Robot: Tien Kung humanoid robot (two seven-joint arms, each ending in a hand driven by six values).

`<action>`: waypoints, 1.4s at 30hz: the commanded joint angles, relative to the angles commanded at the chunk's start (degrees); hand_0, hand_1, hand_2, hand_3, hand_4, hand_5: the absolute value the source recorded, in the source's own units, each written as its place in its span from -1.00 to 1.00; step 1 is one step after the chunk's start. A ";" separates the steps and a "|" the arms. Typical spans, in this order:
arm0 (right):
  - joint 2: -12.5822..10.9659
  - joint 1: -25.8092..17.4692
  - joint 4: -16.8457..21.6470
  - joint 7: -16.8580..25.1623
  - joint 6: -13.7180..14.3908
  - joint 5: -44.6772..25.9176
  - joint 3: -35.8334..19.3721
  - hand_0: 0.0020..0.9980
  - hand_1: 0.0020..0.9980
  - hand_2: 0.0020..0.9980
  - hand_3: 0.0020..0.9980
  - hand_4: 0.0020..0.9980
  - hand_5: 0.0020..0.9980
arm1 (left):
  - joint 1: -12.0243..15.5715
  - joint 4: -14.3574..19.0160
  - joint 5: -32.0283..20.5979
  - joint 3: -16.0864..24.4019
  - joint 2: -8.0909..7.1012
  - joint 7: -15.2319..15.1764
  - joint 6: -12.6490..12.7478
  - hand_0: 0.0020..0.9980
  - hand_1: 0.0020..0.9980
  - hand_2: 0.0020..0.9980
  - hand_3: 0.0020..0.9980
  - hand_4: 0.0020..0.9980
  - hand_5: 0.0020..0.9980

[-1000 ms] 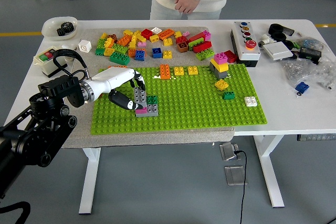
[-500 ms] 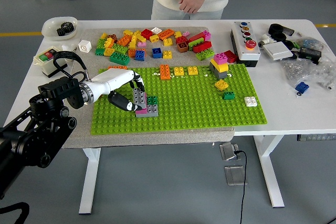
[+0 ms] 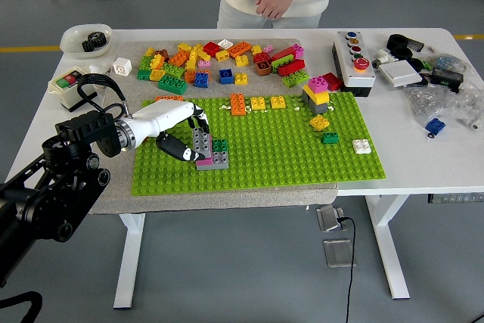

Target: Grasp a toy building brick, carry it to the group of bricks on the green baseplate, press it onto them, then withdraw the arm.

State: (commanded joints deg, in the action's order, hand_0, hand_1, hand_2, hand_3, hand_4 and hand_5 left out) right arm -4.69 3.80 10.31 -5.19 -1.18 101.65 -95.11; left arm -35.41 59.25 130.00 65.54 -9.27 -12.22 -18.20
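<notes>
Barely shifted since the earlier frame, the grey brick (image 3: 201,141) stands on the small brick cluster (image 3: 213,156) near the green baseplate (image 3: 287,149) left edge, left hand (image 3: 181,132) fingers clamped around it.

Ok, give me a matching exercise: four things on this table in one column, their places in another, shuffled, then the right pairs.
Things:
1. left hand
2. white brick
3. button box
4. white bowl

Places:
A. far left corner of the table
B. at the grey brick stack on the baseplate
C. right part of the baseplate
D. off the baseplate, beyond its far right corner

Pairs: 1-B, 2-C, 3-D, 4-A
</notes>
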 joint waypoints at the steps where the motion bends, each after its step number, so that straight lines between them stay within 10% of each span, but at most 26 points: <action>1: 0.00 0.01 0.00 0.01 0.01 -0.03 0.02 0.49 0.28 0.36 0.27 0.71 0.13 | 0.00 -0.01 0.00 0.01 0.00 -0.02 -0.01 0.45 0.30 0.10 0.09 0.77 -0.57; 42: 0.09 -0.16 0.00 -0.04 -0.01 -0.17 0.39 0.49 0.28 0.36 0.27 0.71 0.14 | -0.54 -1.12 0.00 -0.02 0.23 -0.69 1.74 0.51 0.34 0.17 0.15 1.00 -0.50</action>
State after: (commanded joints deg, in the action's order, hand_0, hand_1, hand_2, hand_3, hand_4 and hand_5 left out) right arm -4.60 3.64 10.31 -5.23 -1.19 101.48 -94.72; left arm -35.95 58.13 130.00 65.52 -9.04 -12.91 -16.46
